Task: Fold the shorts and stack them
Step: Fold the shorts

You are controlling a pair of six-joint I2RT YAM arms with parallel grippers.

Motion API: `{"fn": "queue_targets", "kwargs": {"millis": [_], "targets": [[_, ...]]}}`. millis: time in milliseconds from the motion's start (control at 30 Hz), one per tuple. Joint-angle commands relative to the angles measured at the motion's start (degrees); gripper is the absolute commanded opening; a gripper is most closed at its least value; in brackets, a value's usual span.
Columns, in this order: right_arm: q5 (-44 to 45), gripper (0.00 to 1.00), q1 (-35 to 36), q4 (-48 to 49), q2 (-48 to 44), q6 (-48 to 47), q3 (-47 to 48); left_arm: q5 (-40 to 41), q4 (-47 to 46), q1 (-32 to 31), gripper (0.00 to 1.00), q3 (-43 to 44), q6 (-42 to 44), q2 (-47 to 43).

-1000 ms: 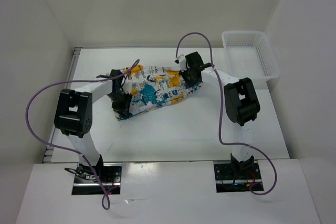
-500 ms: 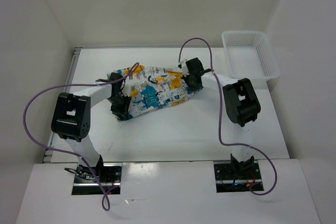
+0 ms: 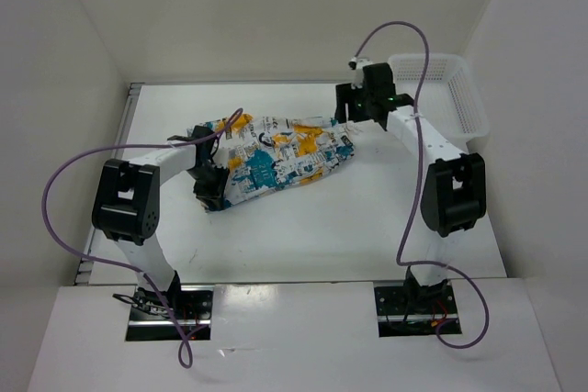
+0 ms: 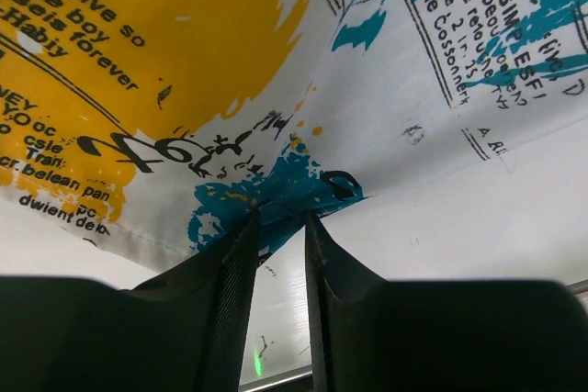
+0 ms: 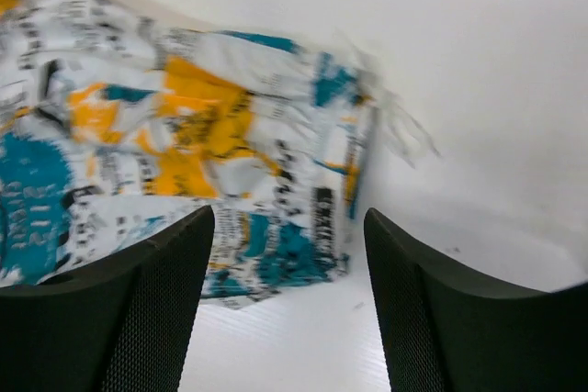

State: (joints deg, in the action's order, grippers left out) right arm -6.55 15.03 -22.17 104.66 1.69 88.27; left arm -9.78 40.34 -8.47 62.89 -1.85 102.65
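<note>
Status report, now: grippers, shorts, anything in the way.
Left gripper part open at shorts, near-left corner. Right gripper open, off the fabric. Shorts crumpled, not folded. Basket far right, not in the way.

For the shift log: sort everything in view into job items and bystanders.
Job: the shorts, printed teal, orange and black; left gripper, part open at their edge; right gripper, open, hovering above their right end.
Bystanders: white mesh basket at the far right; the table.
</note>
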Motion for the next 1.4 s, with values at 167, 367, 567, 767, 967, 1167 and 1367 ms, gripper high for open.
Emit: {"fn": "queue_targets", "kwargs": {"millis": [167,367,567,767,967,1167,1367], "targets": [[-5.93,0.74,-6.06,0.73,8.80,7.10,-5.39,6.70,-0.43,1.00,0.35,-1.63,1.85,3.61],[-8.21,0.75,-6.06,1.26,12.05,7.62,-7.22,7.93,0.09,1.00,0.35,-1.63,1.85,3.08],[-6.73,0.71,-6.06,1.87,13.90,7.62,-8.38,8.99,0.61,1.00,0.35,-1.63,1.85,3.08],[-6.63,0.47,-5.53,0.73,12.59,7.89,-10.48,9.52,0.62,1.00,0.35,-1.63,1.85,2.55],[-10.50,0.41,-4.40,-0.41,11.35,7.71,-13.91,9.52,0.62,1.00,0.36,-0.49,1.85,3.08],[-9.36,0.07,-3.86,-0.41,9.77,7.80,-15.76,10.04,0.62,1.00,0.36,-0.49,1.85,2.55],[-5.42,0.01,-3.86,0.73,5.91,1.93,-13.66,10.57,0.62,1.53,0.36,-1.54,1.85,-0.69]]}}
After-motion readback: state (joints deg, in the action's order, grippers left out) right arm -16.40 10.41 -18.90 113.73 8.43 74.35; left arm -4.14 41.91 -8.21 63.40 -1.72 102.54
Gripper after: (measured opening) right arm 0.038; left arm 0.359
